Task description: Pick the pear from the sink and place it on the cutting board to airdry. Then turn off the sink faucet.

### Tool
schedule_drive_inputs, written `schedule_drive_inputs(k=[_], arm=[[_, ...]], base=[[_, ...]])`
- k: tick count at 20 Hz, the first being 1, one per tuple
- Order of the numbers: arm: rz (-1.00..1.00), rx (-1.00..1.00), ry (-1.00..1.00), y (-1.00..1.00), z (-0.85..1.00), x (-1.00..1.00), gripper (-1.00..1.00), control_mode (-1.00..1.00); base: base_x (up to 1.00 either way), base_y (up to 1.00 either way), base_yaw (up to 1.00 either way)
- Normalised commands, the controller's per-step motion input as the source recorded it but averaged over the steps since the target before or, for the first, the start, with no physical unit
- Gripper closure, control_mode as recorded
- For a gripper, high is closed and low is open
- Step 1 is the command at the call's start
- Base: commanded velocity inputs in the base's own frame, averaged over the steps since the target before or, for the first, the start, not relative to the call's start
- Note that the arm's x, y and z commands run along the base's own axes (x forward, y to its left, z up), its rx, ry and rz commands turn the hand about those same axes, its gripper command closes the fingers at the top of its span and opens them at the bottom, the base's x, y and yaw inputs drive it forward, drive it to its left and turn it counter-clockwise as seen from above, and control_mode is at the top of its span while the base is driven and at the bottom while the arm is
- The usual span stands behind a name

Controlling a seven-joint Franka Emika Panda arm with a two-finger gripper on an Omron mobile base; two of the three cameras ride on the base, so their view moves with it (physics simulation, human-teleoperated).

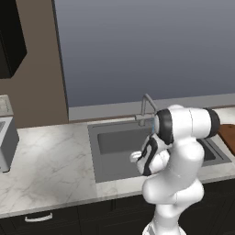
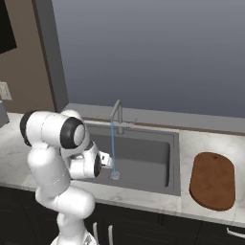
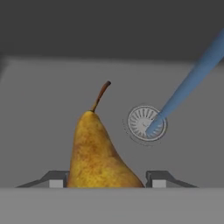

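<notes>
Fingers (image 3: 56, 180) pinch the pear (image 3: 97, 154) from both sides, stem pointing away from the hand, down inside the sink (image 2: 143, 158). Just past it sits the drain (image 3: 146, 123), water (image 2: 113, 143) streaming onto it from the faucet (image 2: 117, 115). Off right on the counter (image 1: 50, 160) lies the board (image 2: 213, 181).
</notes>
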Motion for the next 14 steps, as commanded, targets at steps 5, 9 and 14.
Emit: schedule_drive_inputs(k=[5,9,14], arm=[[0.0,0.01,0.03,-0.07,0.71,-0.06,1.0,-1.0],[0.0,0.03,0.1,-0.02,0.69,0.0,1.0,-1.0],[0.0,0.05,0.13,0.0,0.48,-0.09,1.0,-1.0]], base=[[0.0,0.0,0.0],[0.0,0.0,0.0],[0.0,0.0,0.0]])
